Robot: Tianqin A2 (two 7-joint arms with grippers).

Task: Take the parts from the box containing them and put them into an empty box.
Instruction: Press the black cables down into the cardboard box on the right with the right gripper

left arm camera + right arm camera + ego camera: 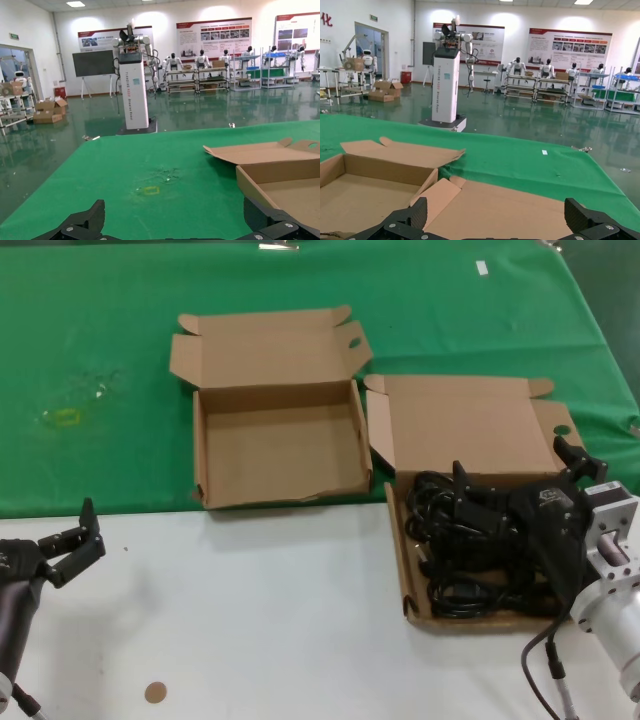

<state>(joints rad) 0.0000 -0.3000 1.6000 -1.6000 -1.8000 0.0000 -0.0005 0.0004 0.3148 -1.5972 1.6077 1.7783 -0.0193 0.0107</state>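
The box containing the parts (402, 570) sits at the right, lid (470, 425) folded back, filled with tangled black cable parts (450, 575). The empty box (280, 445) lies to its left on the green cloth, lid open. My right gripper (515, 468) hovers just above the parts, open and empty; in the right wrist view (497, 215) its fingertips (415, 212) stand wide apart over the lid (520, 205), with the empty box (365, 185) beside it. My left gripper (72, 542) is open and empty above the white table at the near left; its wrist view (175, 220) shows the empty box's corner (285, 182).
A green cloth (100, 350) covers the far half of the table and a white surface (260, 620) the near half. A small yellow mark (65, 417) is on the cloth at the left. A brown round dot (155, 692) lies near the front edge.
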